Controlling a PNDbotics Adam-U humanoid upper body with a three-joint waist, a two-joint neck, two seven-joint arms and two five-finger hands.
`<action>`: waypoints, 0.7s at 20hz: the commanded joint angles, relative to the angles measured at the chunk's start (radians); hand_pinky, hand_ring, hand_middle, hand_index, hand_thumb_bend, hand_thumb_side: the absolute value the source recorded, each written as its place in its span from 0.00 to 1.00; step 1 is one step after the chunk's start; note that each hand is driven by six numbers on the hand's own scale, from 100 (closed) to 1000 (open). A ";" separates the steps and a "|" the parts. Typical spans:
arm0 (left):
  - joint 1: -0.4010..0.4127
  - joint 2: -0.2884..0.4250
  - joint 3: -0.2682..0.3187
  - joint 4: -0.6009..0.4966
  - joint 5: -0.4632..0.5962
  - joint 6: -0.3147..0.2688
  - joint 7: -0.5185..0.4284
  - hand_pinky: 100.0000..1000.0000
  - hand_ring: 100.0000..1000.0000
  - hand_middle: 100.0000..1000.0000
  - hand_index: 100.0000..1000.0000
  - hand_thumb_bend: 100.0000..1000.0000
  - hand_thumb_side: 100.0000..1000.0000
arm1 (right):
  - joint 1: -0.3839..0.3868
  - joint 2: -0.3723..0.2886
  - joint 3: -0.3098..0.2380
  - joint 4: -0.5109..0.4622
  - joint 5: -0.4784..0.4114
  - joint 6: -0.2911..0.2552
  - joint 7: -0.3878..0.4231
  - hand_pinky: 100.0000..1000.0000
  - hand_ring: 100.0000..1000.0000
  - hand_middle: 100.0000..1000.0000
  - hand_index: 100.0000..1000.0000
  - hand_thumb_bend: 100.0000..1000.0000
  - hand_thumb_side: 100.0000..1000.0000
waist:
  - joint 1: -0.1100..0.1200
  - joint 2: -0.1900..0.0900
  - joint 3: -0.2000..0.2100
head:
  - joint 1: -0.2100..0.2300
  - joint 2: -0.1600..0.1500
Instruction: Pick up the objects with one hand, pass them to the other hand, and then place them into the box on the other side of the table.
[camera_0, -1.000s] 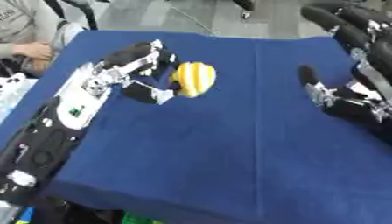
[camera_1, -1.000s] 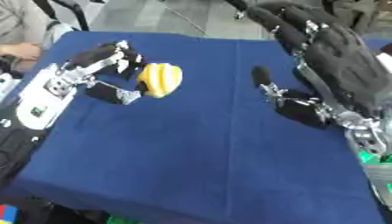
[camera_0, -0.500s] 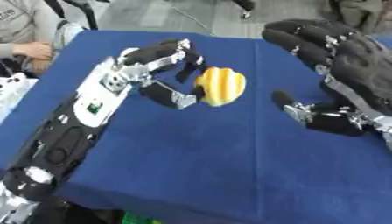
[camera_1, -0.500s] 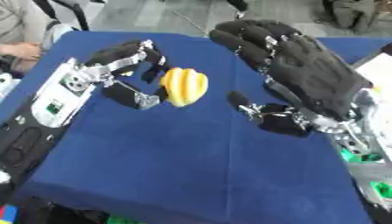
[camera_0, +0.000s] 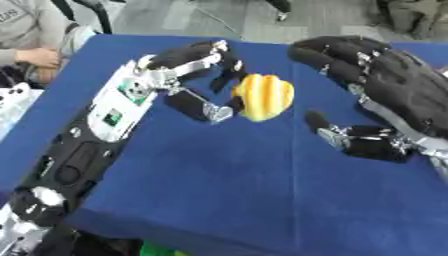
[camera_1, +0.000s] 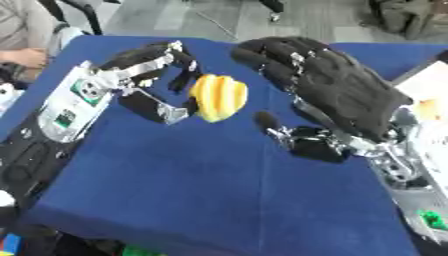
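One ribbed yellow rounded object (camera_0: 262, 96) I'm pinching in my left hand (camera_0: 194, 75) | my right hand (camera_1: 325, 90) is hovering at 3 o'clock, fingers spread, holding nothing | blue tablecloth (camera_0: 245, 185) lying beneath

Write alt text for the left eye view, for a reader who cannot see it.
The robot's left hand holds a yellow ridged object in its fingers above a blue table. The right hand, fingers spread open, is close beside the object on its right, not touching it.
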 joint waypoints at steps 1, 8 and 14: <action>-0.020 0.010 0.001 -0.035 0.027 0.001 -0.019 0.63 0.21 0.09 0.19 0.00 0.17 | -0.016 0.000 -0.002 -0.015 0.000 0.001 0.004 0.87 0.91 0.89 1.00 0.04 0.00 | -0.003 -0.019 0.003 | -0.001 -0.002; -0.023 0.001 -0.013 -0.058 0.067 0.015 -0.058 0.63 0.21 0.09 0.19 0.00 0.17 | -0.016 0.012 0.011 0.007 0.006 0.000 0.000 0.87 0.90 0.88 0.99 0.00 0.00 | -0.003 -0.020 0.006 | -0.002 -0.002; -0.032 -0.008 -0.017 -0.072 0.103 0.029 -0.080 0.63 0.21 0.09 0.19 0.00 0.17 | -0.016 0.016 0.021 0.021 0.009 -0.004 -0.003 0.87 0.90 0.88 0.99 0.00 0.00 | -0.003 -0.019 0.007 | 0.000 -0.002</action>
